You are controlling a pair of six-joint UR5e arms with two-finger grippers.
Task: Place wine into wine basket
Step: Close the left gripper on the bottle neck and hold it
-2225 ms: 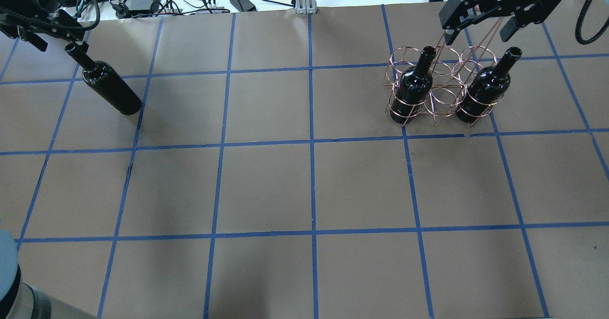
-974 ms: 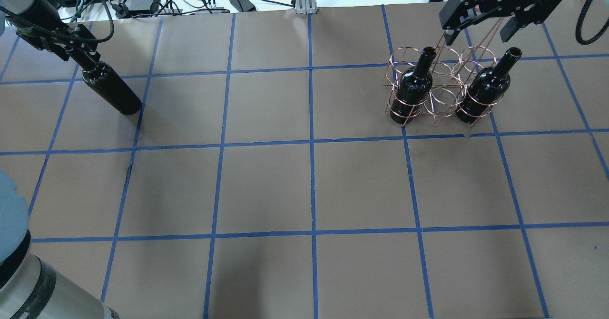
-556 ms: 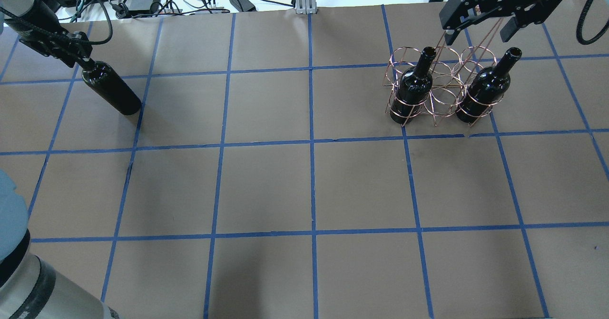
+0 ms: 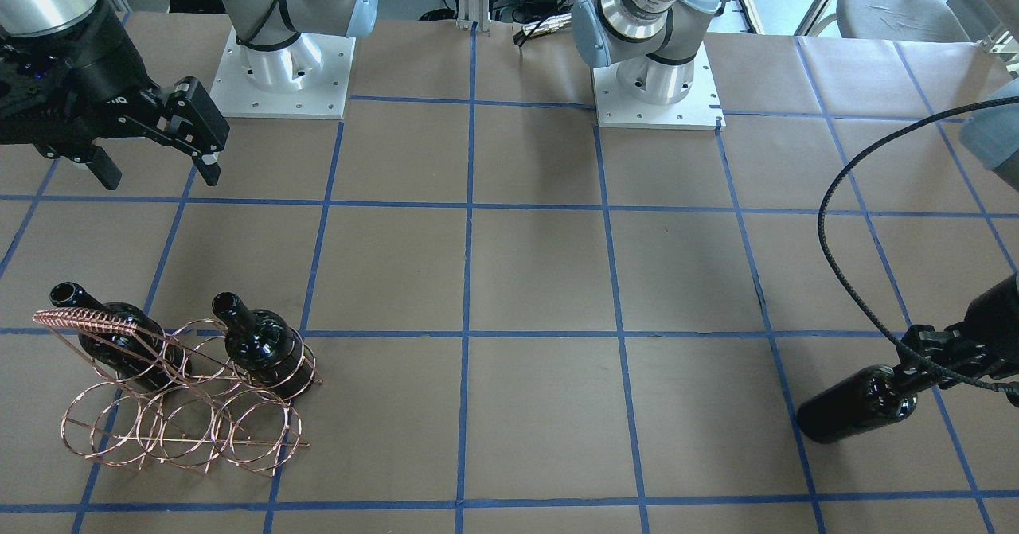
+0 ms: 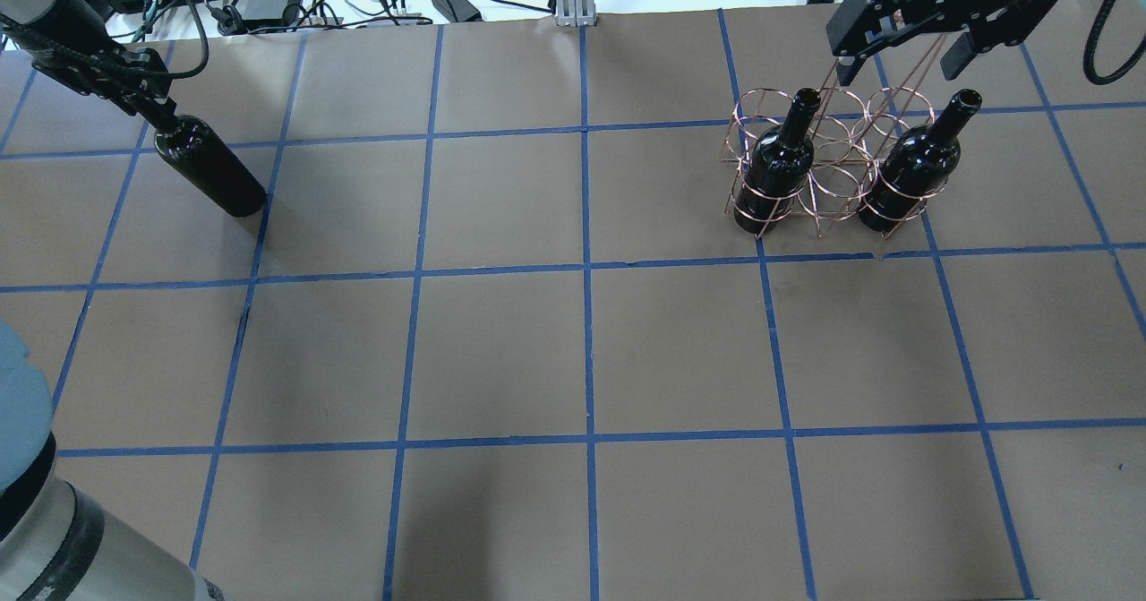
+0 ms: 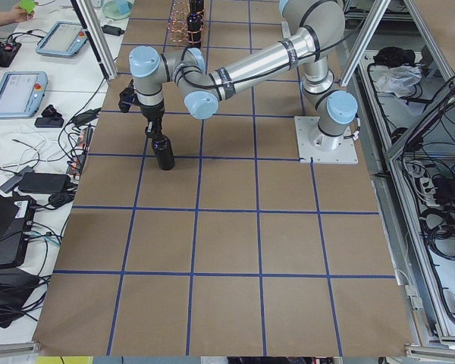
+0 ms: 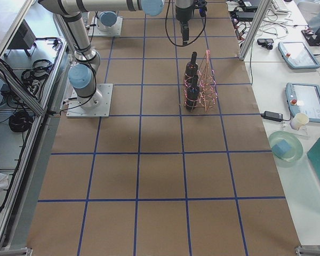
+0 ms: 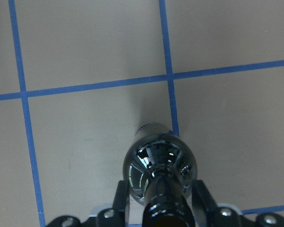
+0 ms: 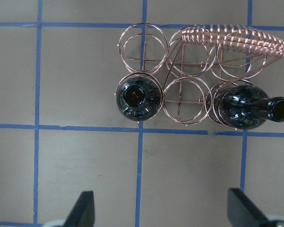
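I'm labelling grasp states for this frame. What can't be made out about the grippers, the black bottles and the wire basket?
1. Whether the left gripper clamps the lone glossy black glass bottle: the left wrist view's bottom edge cuts off its fingers.
2. That bottle's mouth: covered by the gripper overhead and in front view.
3. Copper wire basket, exterior left view: too small, cut by top edge.

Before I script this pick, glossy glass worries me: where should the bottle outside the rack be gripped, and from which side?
By the narrow neck of the wine, from straight above: it stands upright, and the wider shoulder under the fingers should stop slipping.
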